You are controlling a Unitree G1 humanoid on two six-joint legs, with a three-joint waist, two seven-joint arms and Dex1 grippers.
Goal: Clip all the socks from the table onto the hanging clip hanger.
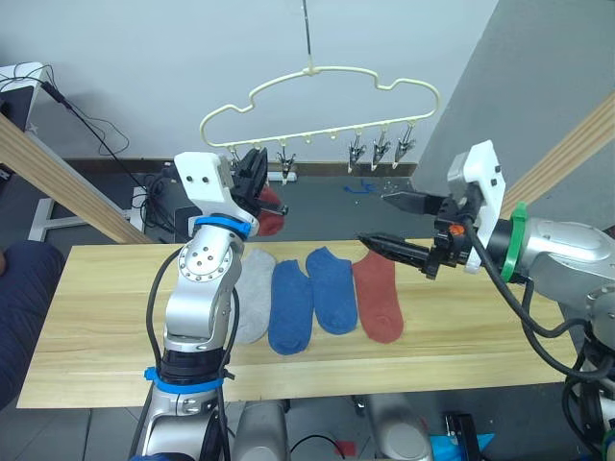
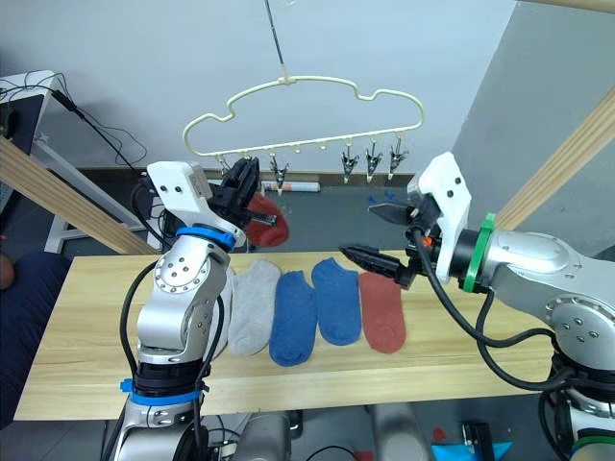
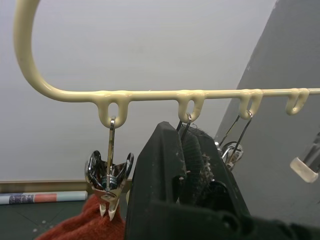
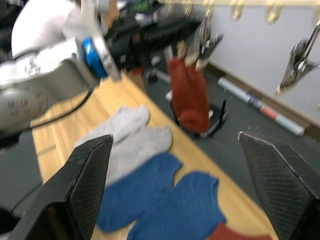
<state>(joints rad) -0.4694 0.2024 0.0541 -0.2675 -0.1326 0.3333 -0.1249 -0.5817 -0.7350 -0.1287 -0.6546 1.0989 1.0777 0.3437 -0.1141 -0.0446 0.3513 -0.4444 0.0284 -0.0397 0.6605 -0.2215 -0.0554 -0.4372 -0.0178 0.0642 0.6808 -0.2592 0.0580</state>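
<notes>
A robot lab: bare grey walls, cables (image 1: 91,125) trailing on the far-left floor, a plain table (image 1: 96,327) between timber braces (image 1: 58,178).

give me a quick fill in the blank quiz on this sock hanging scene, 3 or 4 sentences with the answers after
1. The sock hanging from the clip hanger is rust ____.
2. The two socks in the middle of the row on the table are ____.
3. The right gripper hovers over the table with its fingers ____.
4. The left gripper is raised up at the ____ end of the hanger's clip bar.

Missing words: red; blue; open; left
</notes>
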